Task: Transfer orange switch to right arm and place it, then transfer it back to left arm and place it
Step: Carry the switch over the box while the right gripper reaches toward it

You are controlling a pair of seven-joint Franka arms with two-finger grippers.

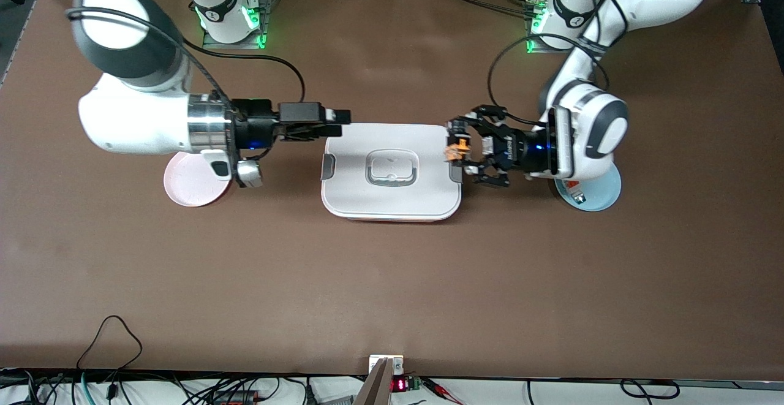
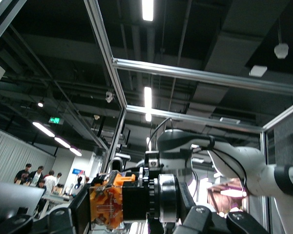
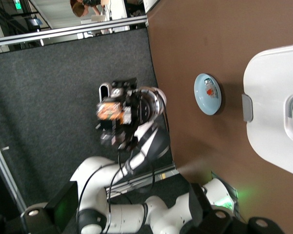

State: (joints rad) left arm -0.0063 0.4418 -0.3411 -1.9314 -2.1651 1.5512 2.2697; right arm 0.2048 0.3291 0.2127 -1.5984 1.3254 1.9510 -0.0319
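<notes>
Left gripper (image 1: 454,147) with orange switch (image 1: 456,149) over box (image 1: 392,200)

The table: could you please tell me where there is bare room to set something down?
The table is bare between the box and the front camera. It is crowded along the box's row: pink plate, right gripper, left gripper holding the orange switch, and blue plate.

White box (image 1: 392,193) (grey latches), orange switch (image 1: 456,149), brown table (image 1: 392,282).

Box (image 1: 392,172) on the table between both tools
</notes>
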